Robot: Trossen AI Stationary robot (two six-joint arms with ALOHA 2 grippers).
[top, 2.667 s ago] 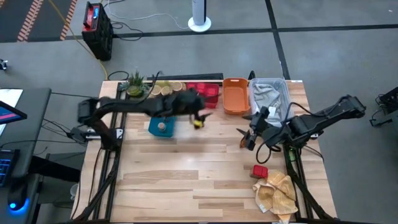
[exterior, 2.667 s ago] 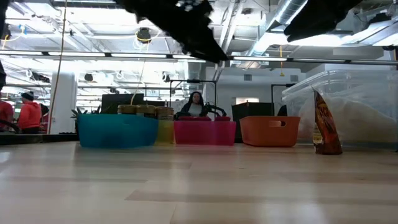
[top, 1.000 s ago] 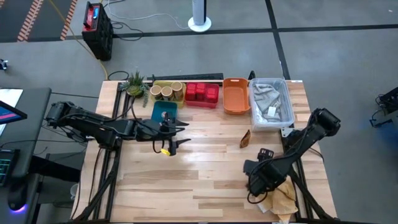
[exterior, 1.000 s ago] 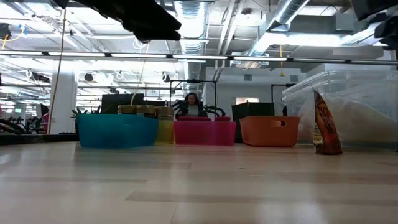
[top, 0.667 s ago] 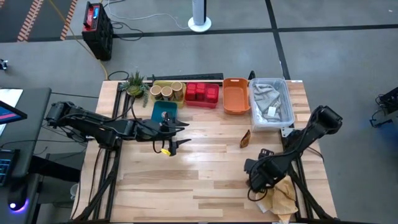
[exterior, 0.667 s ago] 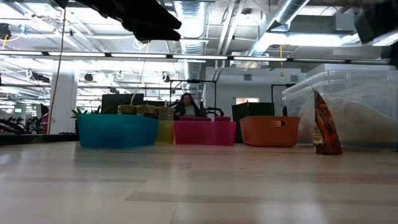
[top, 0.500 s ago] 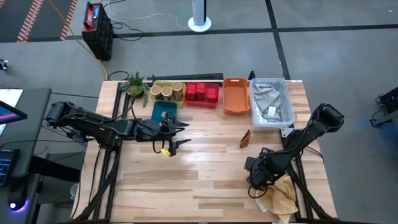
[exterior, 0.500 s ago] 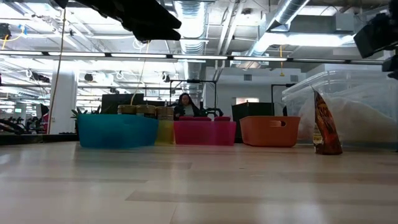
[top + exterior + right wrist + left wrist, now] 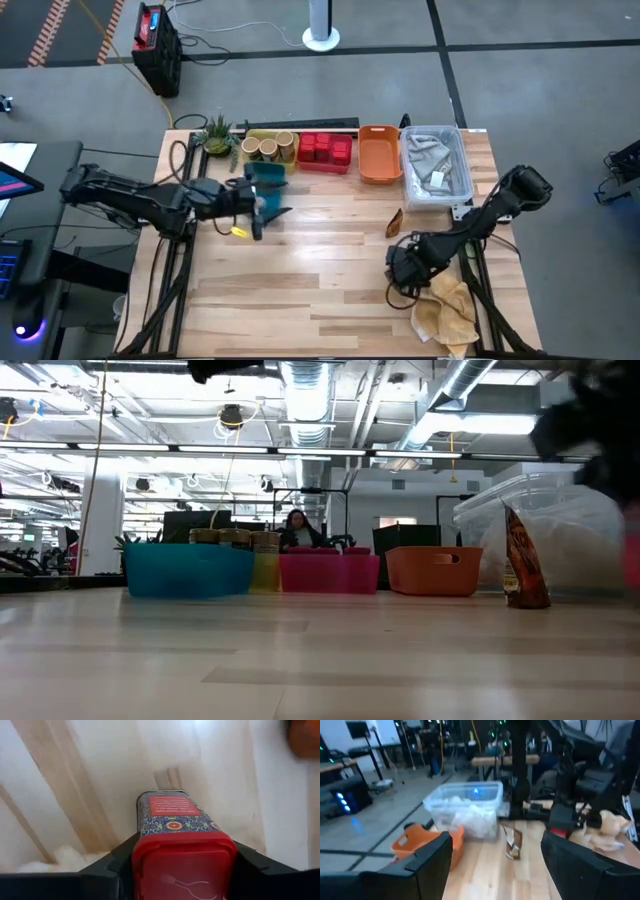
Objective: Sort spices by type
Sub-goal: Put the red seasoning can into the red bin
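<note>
A red-lidded spice box [image 9: 175,827] with a patterned side stands between the fingers of my right gripper [image 9: 182,870], which points down at the table's near right [image 9: 400,270]; in the high view the gripper hides the box. A thin brown packet [image 9: 395,222] stands upright on its lower end just beyond it. Tan jars [image 9: 265,147] fill the yellow tray and red boxes [image 9: 325,150] the red tray at the far edge. My left gripper [image 9: 264,206] hovers open and level in front of the teal tray [image 9: 266,172], nothing between its fingers [image 9: 427,862]. My right gripper pinches the box's red lid [image 9: 150,860] between its two fingers, one on each opposite side. The fingers come from above, pointing down. The box stays upright with its lid up; whether its base is on the table cannot be seen.
An orange tray [image 9: 379,155] and a clear bin of grey cloth [image 9: 435,165] stand at the far right. A yellowish paper wad [image 9: 447,312] lies beside my right gripper at the near edge. A small plant [image 9: 217,135] is far left. Bare wood spans the table's middle.
My left gripper has drawn back toward the table's left edge and risen. My right gripper has moved toward the near edge, and come down over the red box.
</note>
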